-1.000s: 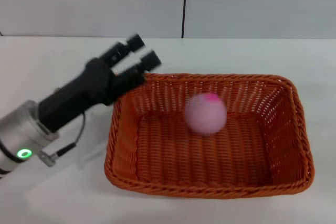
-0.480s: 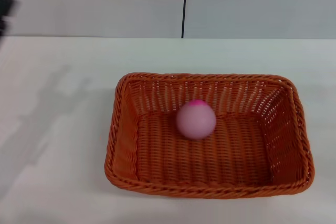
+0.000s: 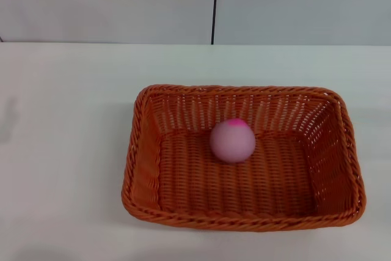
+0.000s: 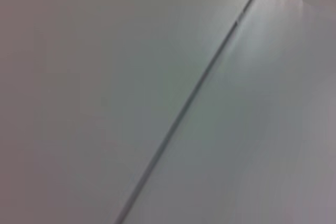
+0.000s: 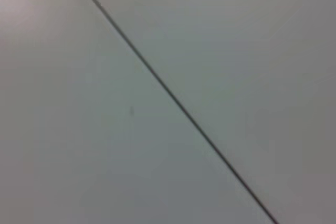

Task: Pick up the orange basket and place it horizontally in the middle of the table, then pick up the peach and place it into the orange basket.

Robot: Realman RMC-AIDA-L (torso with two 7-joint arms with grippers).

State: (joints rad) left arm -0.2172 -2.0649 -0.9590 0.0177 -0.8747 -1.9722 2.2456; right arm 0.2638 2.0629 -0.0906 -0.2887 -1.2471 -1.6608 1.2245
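Observation:
The orange basket lies lengthwise across the white table, a little right of the middle in the head view. Inside it the pink peach rests on the woven floor toward the far wall, its darker pink tip facing up. Neither gripper shows in the head view. Both wrist views hold only pale flat surfaces crossed by a thin dark seam, with no fingers, basket or peach in them.
A grey wall with a vertical dark seam stands behind the table's far edge. White tabletop stretches to the left of the basket and behind it.
The left arm, beside the basket's left rim a second ago, has pulled away to the left and out of view. The peach has settled slightly toward the near side inside the basket.

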